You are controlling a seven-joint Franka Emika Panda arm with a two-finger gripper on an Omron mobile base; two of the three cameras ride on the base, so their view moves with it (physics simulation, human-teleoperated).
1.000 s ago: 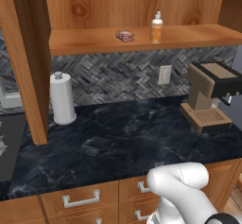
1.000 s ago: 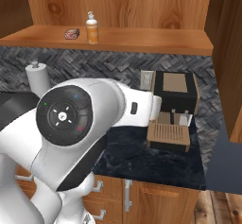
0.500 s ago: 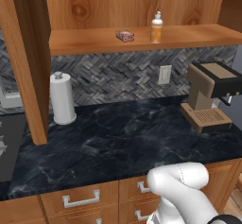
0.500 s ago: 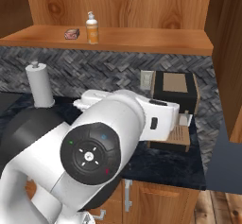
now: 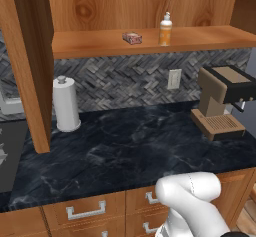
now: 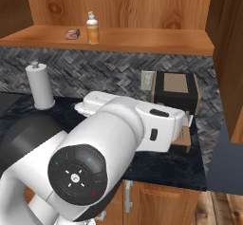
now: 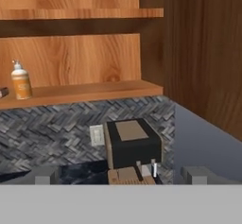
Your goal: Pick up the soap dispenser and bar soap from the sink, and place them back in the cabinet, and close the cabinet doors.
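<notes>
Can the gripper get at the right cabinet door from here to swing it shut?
Probably yes: the right cabinet door stands open beside the gripper, with only the coffee machine low ahead.

White arm [image 6: 109, 143] bent low, wrist level, claw [image 7: 120, 176] fingers spread apart

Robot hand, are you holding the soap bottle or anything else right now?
Nothing is held. In the hand view the hand has empty space between its fingertips, and the soap dispenser stands apart on the cabinet shelf.
</notes>
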